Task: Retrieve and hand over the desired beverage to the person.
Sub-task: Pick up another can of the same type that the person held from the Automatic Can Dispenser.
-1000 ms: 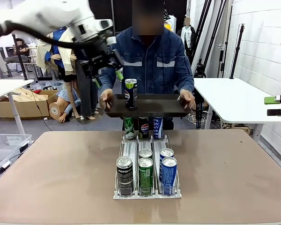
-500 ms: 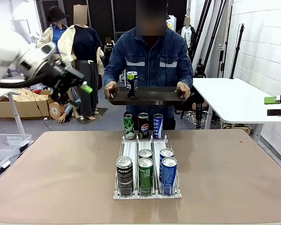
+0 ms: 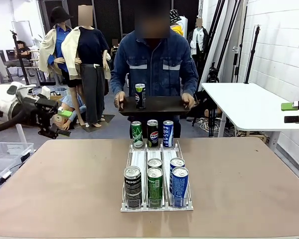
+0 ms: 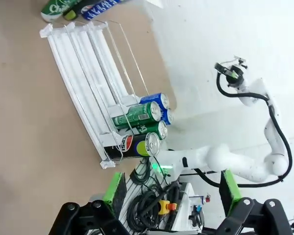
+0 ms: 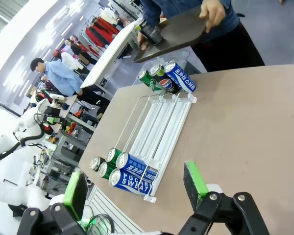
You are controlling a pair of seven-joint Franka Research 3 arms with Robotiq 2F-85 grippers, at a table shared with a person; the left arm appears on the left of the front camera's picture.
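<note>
1. Left pincer (image 3: 61,123) is hanging with its jaws spread wide, gripping nothing, by the far left corner of the table (image 3: 65,184).
2. Your right pincer (image 3: 291,112) is hovering opposite it, past the table's right side, jaws likewise spread.
3. Between them, the can rack (image 3: 139,158) is sitting mid-table.
4. Beyond the rack, well apart from both pincers, the person (image 3: 157,59) is holding a dark tray (image 3: 164,105) carrying one upright can (image 3: 140,95).

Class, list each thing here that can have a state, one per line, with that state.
left gripper, open, empty.
right gripper, open, empty.
tray, held level by the person.
can on tray, upright.
front cans in rack, upright.
far three cans, upright.
</note>
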